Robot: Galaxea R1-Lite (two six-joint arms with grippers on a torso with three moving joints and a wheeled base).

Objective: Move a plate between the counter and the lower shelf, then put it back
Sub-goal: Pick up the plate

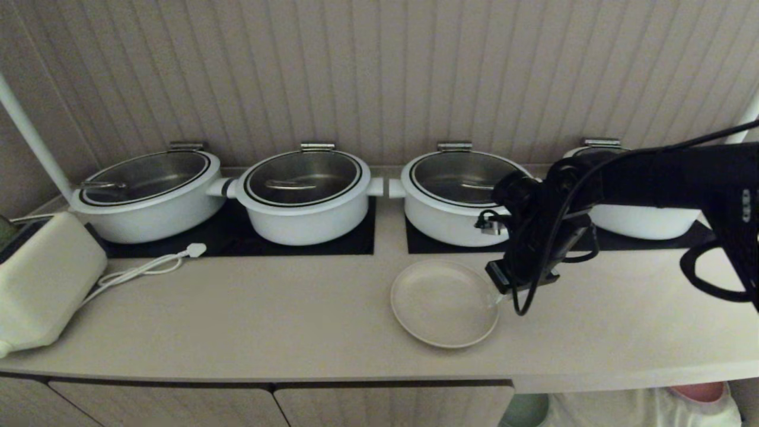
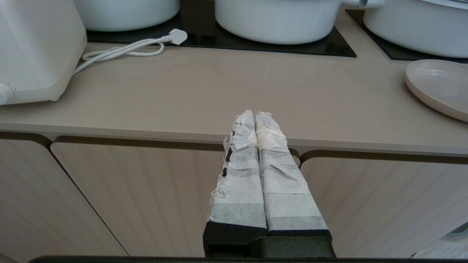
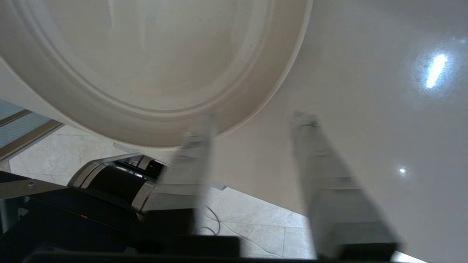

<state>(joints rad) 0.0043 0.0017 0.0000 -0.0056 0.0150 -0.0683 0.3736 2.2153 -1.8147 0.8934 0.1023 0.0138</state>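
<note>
The counter [image 1: 296, 320] is seen bearing four white pots [image 1: 305, 196] on black hob panels [image 1: 356, 237]. The plate [image 1: 445, 302] lies flat on the counter near its front edge, before the third pot. The right gripper [image 3: 252, 120] is held at the plate's right rim, its fingers [image 3: 190, 160] parted and empty; one finger is seen against the rim's edge, the other over bare counter beside it. The plate thus lies to the fingers' left, and the right arm is much the nearer. The left gripper [image 2: 255, 116] is parked below the counter's front, fingers pressed together. No writing can be read.
</note>
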